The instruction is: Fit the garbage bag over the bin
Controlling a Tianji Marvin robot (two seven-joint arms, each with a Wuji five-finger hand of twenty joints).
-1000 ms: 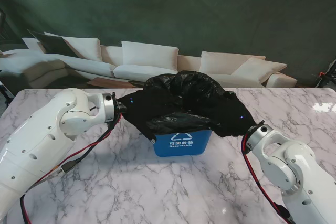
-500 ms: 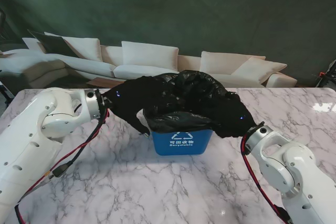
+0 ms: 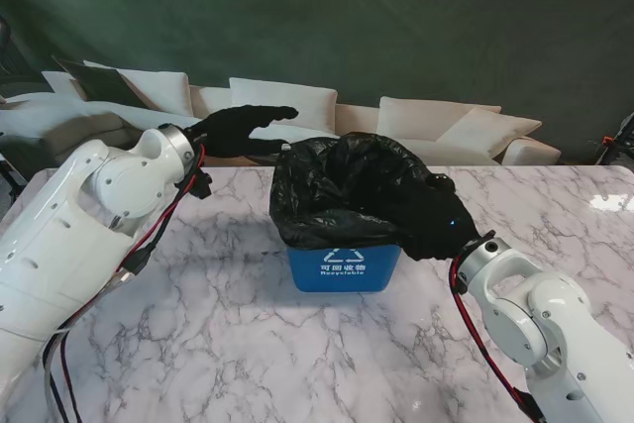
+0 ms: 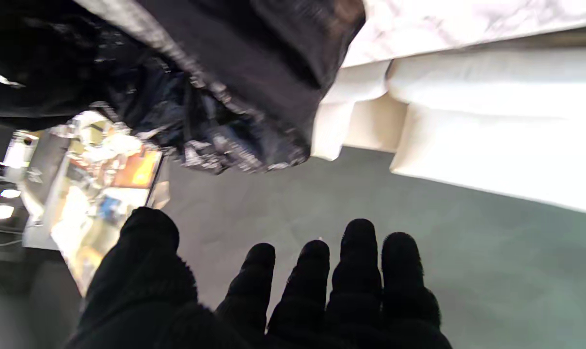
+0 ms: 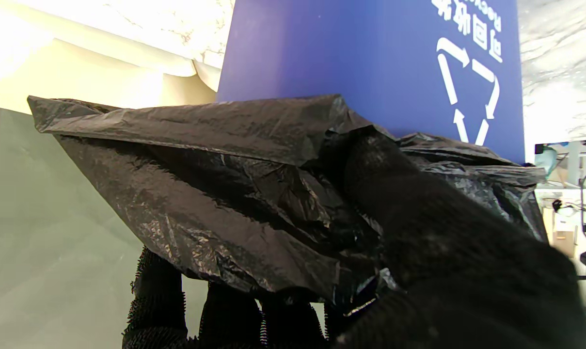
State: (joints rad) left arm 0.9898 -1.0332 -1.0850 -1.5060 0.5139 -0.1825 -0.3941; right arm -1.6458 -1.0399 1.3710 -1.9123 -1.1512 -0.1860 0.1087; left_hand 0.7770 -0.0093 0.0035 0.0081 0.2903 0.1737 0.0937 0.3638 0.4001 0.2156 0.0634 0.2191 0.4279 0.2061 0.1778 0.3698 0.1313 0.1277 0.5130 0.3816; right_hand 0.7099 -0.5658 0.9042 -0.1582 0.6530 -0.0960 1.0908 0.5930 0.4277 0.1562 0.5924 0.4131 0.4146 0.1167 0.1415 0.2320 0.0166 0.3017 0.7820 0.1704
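Half done, I'd say: garbage bag (image 3: pixel 342 190) drapes the bin (image 3: pixel 344 268); right hand (image 3: pixel 436 225) clamps its edge, left hand (image 3: pixel 238 129) hovers empty, fingers spread.

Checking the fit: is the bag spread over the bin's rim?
Spread: the bag drapes over the rim all round the bin, bunched at the right hand.

We see the bin (image 3: pixel 345 269) on the table (image 3: pixel 248 344), about centre, with the bag (image 3: pixel 342 190) over its top and hanging down its sides. Our right hand (image 3: pixel 441 230) is on the bag at the bin's right side. Our left hand (image 3: pixel 243 129) is up in the air left of the bag, apart from it. The sofa (image 3: pixel 277 111) lies behind the table
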